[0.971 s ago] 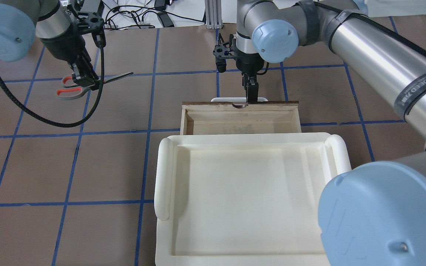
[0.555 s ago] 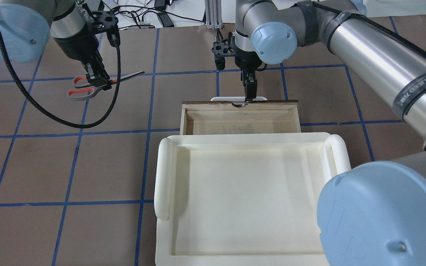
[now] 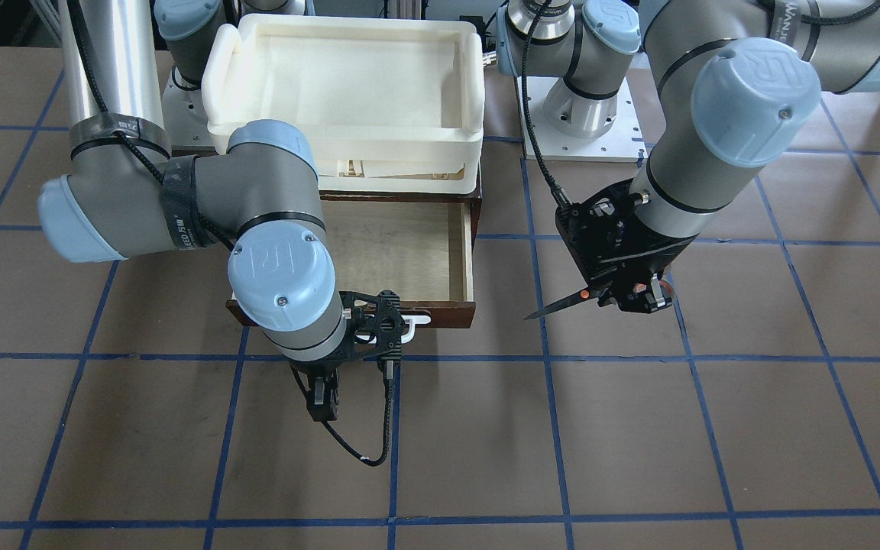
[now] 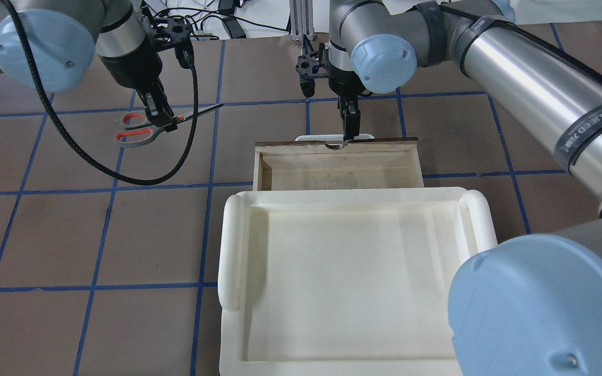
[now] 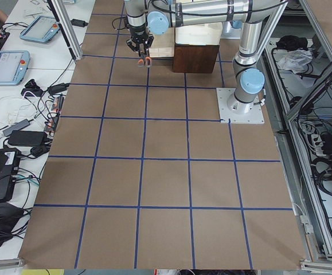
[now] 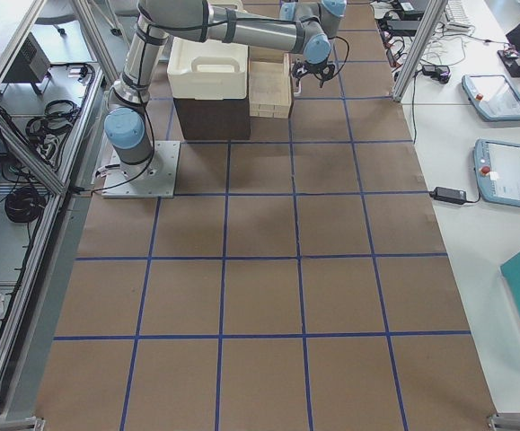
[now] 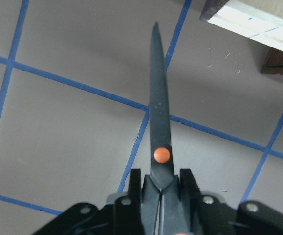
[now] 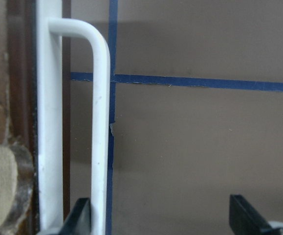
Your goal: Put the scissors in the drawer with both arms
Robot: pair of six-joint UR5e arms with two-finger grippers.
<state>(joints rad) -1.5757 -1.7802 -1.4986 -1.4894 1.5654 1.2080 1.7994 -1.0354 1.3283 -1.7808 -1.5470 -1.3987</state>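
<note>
My left gripper (image 4: 161, 114) is shut on the scissors (image 4: 136, 130) near their orange pivot and holds them above the table, left of the drawer. The blades (image 7: 158, 107) are closed and point toward the drawer in the left wrist view; they also show in the front view (image 3: 558, 308). The dark brown drawer (image 4: 337, 172) stands pulled out, its pale inside bare (image 3: 409, 252). My right gripper (image 4: 349, 130) is open at the drawer's white bar handle (image 8: 99, 122). One finger (image 8: 80, 215) is beside the bar; the gripper holds nothing.
A cream-white plastic tray (image 4: 230, 250) sits on top of the drawer's cabinet, nearer the robot than the open drawer. The left arm's black cable (image 4: 123, 177) loops below the scissors. Brown table with blue tape lines lies all around.
My left gripper has carried the scissors to the right, toward the drawer. The right gripper and the drawer front have shifted slightly further away from the tray.
</note>
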